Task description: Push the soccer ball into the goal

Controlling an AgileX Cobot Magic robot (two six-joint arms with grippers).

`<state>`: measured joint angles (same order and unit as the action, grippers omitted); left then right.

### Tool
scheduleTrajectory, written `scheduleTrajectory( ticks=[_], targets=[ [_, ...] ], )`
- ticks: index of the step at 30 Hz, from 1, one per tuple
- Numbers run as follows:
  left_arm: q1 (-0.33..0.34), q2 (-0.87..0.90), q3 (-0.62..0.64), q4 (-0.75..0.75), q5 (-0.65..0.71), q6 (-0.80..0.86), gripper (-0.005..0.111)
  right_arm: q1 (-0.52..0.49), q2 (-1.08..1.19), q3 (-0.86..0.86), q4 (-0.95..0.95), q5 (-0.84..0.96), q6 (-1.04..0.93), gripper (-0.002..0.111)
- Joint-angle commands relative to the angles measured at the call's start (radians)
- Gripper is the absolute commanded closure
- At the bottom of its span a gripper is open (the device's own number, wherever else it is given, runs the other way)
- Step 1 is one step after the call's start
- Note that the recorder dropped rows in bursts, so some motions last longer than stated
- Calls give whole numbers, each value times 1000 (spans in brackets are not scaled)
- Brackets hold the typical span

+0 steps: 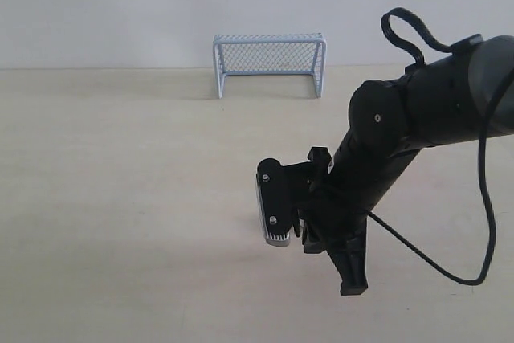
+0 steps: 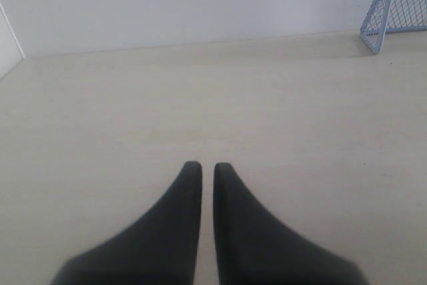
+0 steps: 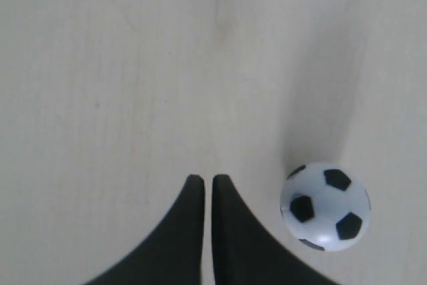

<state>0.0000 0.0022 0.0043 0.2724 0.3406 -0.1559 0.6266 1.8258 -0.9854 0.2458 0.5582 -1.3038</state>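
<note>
Black and jointed, the right arm (image 1: 401, 118) reaches in from the right of the exterior view and bends down over the pale wooden tabletop (image 1: 120, 214), with its wrist low near the middle of the surface. The right gripper (image 3: 203, 179) has its 2 dark fingers (image 3: 173, 231) drawn almost together, with only a thin slit between them, and grips nothing. The left gripper (image 2: 203, 165) shows the same near-closed slit and is also empty. 1 small white soccer ball with black pentagon patches (image 3: 325, 206) lies on the tabletop just beside the right gripper; whether they touch cannot be judged. 1 pale blue framed goal with mesh netting (image 1: 269, 58) stands at the far edge against the white wall (image 1: 96, 6), well apart from the arm.
</note>
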Motion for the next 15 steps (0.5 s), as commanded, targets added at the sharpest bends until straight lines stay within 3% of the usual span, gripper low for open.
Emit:
scheduleTrajectory(
  ticks=[1,15],
  targets=[
    [2,-2,-4,3,-4,-9,100,0,0,-4,0,3,4,108],
    [2,-2,-4,3,-4,-9,100,0,0,-4,6,25,12,108]
  ],
)
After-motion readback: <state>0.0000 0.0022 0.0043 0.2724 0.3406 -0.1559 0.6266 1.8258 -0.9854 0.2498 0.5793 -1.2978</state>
